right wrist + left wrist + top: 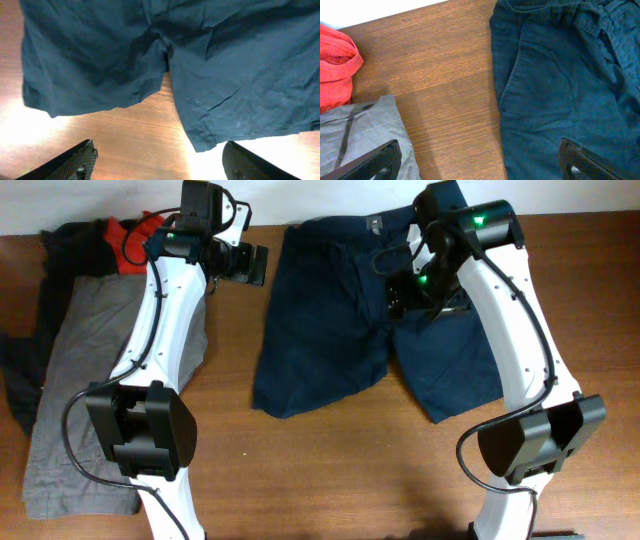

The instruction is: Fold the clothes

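Dark navy shorts (pixel 345 330) lie spread flat on the wooden table, waistband at the back, both legs toward the front. They also show in the left wrist view (pixel 560 85) and in the right wrist view (pixel 165 55). My left gripper (pixel 250 265) is open and empty, held above the table just left of the shorts' waistband; its fingers frame bare wood (pixel 480 165). My right gripper (pixel 405 298) is open and empty, held above the shorts near the crotch; its fingers frame the leg hems (pixel 157 165).
A grey garment (pixel 90 380) lies along the table's left side, also in the left wrist view (pixel 360 130). A red cloth (pixel 130 240) and a black cloth (pixel 25 370) lie at the far left. Bare wood fills the table's front.
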